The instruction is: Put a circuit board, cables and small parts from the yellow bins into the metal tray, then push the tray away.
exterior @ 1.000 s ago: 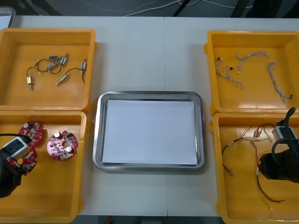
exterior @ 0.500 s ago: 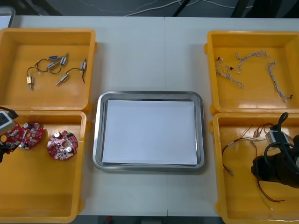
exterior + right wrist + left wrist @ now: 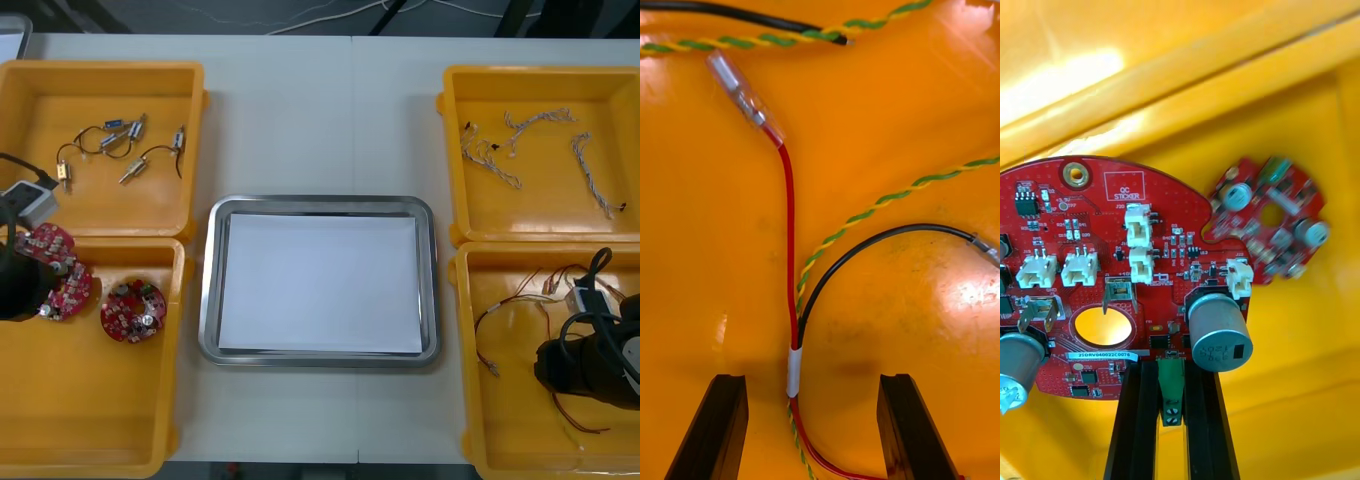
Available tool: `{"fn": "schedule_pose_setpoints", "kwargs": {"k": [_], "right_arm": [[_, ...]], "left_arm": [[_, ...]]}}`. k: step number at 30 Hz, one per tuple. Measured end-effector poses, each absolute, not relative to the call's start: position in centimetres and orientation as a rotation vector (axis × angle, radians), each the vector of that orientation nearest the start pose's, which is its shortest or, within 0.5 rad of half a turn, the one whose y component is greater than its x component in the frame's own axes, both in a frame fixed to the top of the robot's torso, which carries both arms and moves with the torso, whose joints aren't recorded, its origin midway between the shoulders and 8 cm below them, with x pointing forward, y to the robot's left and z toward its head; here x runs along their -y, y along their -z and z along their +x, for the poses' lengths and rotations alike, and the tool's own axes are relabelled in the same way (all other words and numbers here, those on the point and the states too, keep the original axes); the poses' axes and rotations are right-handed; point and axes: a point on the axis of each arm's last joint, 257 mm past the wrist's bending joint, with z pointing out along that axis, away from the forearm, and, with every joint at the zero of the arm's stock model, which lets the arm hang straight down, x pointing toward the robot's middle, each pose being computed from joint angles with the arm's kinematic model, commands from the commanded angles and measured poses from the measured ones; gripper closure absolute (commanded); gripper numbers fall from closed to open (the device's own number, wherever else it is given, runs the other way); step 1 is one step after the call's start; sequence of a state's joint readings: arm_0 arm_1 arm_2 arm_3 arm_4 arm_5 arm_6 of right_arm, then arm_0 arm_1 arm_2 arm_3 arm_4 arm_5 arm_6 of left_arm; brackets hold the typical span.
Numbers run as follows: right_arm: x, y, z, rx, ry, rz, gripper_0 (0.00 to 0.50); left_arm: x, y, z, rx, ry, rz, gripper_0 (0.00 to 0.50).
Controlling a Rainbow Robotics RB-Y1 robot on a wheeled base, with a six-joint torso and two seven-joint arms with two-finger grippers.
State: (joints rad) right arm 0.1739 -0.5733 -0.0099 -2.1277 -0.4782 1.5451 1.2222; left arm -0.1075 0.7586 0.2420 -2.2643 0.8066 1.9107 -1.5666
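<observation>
Red and round, the circuit board is clamped at its edge by the left gripper, whose black fingers sit nearly together on a small green connector (silver cylinders and white sockets stud the board's face). The left arm reaches in from the side and holds the board at the far wall of the near left yellow bin, with a second board to its right. The right gripper is spread wide and points down into the near right bin, straddling a red and yellow cable without touching it. The metal tray, white inside, lies between the bins.
</observation>
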Motion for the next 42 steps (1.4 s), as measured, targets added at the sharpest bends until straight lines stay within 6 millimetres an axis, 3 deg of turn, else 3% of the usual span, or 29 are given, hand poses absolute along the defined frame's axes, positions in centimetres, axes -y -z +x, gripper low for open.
{"fn": "schedule_pose_setpoints", "kwargs": {"k": [8, 11, 19, 27, 28, 30, 31, 32, 33, 34, 42], "right_arm": [[33.4, 34.5, 31.8, -2.79, 0.03, 0.167, 0.0], [33.1, 34.7, 31.8, -2.791, 0.021, 0.171, 0.0], [32.8, 34.9, 31.7, -2.792, 0.009, 0.18, 0.0], [32.6, 35.1, 32.4, -2.769, -0.011, 0.193, 0.0], [32.6, 35.1, 32.4, -2.769, -0.011, 0.193, 0.012], [32.6, 35.1, 32.4, -2.768, -0.008, 0.194, 0.124], [32.6, 35.1, 32.5, -2.766, -0.009, 0.194, 0.224], [32.6, 35.1, 32.5, -2.764, -0.009, 0.194, 0.293], [32.6, 35.1, 32.5, -2.764, -0.009, 0.194, 0.414], [32.6, 35.1, 32.5, -2.764, -0.009, 0.194, 0.49], [32.6, 35.1, 32.5, -2.763, -0.009, 0.194, 0.5]], "left_arm": [[-30.5, 18.9, 35.9, -2.654, -0.14, 0.647, 0.5], [-28.9, 19.1, 35.8, -2.67, -0.12, 0.599, 0.5], [-24.9, 19.5, 35.3, -2.738, -0.025, 0.185, 0.5], [-21.3, 19.2, 35.5, -2.718, -0.043, 0.345, 0.5], [-20.8, 19.2, 35.4, -2.715, -0.048, 0.369, 0.5], [-20.1, 19.3, 35.4, -2.712, -0.056, 0.402, 0.5], [-19.8, 19.3, 35.3, -2.712, -0.058, 0.408, 0.5], [-19.5, 19.4, 35.3, -2.714, -0.059, 0.406, 0.5], [-19.3, 19.5, 35.2, -2.718, -0.057, 0.394, 0.5], [-19.1, 19.5, 35.1, -2.722, -0.055, 0.375, 0.5], [-18.6, 20.2, 35.0, -2.734, -0.054, 0.222, 0.5]]}}
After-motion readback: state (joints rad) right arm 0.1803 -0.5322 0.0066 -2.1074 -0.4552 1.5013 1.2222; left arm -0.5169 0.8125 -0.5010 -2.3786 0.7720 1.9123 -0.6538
